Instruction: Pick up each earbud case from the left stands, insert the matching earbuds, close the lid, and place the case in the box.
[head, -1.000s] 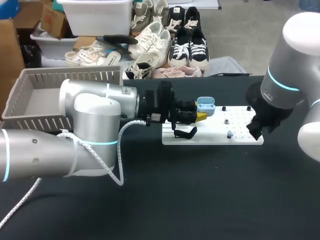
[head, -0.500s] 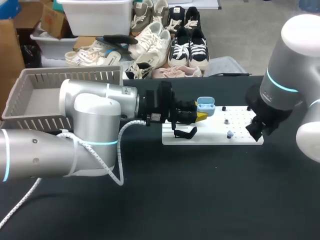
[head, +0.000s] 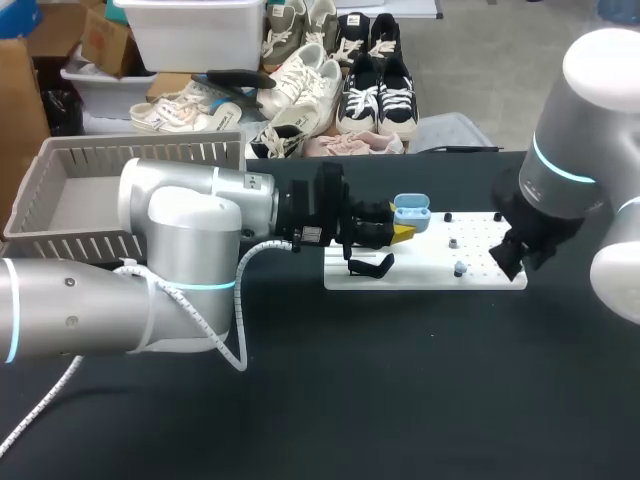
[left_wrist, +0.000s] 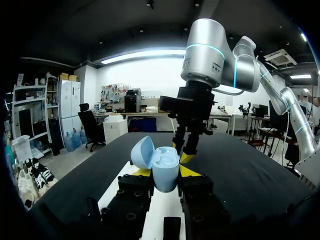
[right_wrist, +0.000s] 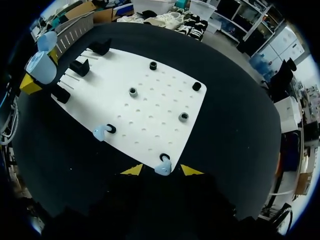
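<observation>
My left fingers (left_wrist: 134, 186) clamp the open blue case (left_wrist: 162, 167); at its three o'clock my right fingers (right_wrist: 133, 170) stand apart, an earbud (right_wrist: 163, 166) between them.

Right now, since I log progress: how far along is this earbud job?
Done: the blue case is gripped in the left jaws, lid open. In hand: the right jaws hang open over one earbud on the white board. Left: both earbuds in, lid shut, case into the grey box.

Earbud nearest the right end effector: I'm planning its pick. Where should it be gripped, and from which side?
I'd pinch the earbud across its rounded body from straight above: it sits at a black socket on the white board's edge.
</observation>
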